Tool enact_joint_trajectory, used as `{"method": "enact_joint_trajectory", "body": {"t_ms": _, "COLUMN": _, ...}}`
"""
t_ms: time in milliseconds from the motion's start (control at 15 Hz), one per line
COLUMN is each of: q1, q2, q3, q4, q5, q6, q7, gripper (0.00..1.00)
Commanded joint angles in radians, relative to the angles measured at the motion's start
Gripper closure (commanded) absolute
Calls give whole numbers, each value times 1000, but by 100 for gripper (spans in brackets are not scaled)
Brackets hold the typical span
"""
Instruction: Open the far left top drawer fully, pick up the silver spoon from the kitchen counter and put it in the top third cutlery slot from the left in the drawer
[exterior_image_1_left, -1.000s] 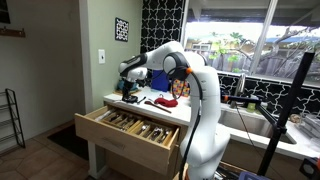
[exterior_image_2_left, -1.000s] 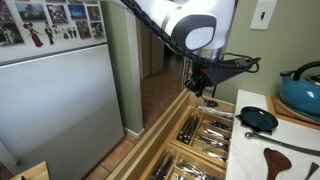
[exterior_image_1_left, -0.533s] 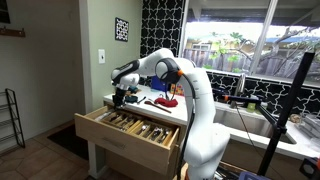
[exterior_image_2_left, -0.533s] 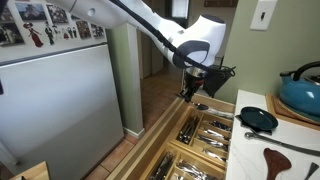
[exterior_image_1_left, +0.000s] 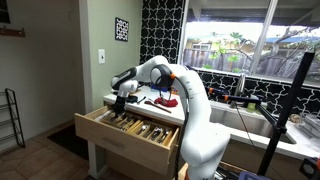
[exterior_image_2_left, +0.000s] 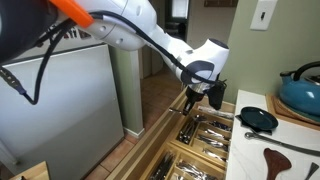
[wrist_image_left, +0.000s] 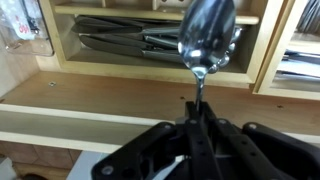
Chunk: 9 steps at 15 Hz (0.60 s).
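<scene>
Now, grip: our gripper (wrist_image_left: 197, 118) is clamped tight on the silver spoon (wrist_image_left: 207, 35) by its handle.
Change: we have moved down from higher above the far left top drawer (exterior_image_1_left: 125, 142).
Spoon: hanging above the cutlery slots, unreleased.
Meaning: we judge only slot alignment and release remain.
</scene>
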Motion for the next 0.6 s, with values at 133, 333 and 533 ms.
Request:
{"method": "enact_joint_trajectory", "body": {"t_ms": 133, "q1": -8, "q2": 83, "q3": -8, "q4": 86, "q5": -19, "q6": -23, "q7": -13, "gripper": 98}}
{"method": "enact_joint_trajectory", "body": {"t_ms": 333, "q1": -10, "q2": 117, "q3": -15, "q4": 116, "q5": -17, "q6": -21, "q7": 10, "gripper": 98}}
{"method": "enact_joint_trajectory", "body": {"t_ms": 533, "q1": -16, "q2": 153, "q3": -17, "q4": 144, "q5": -10, "q6": -10, "q7": 27, "gripper": 98}}
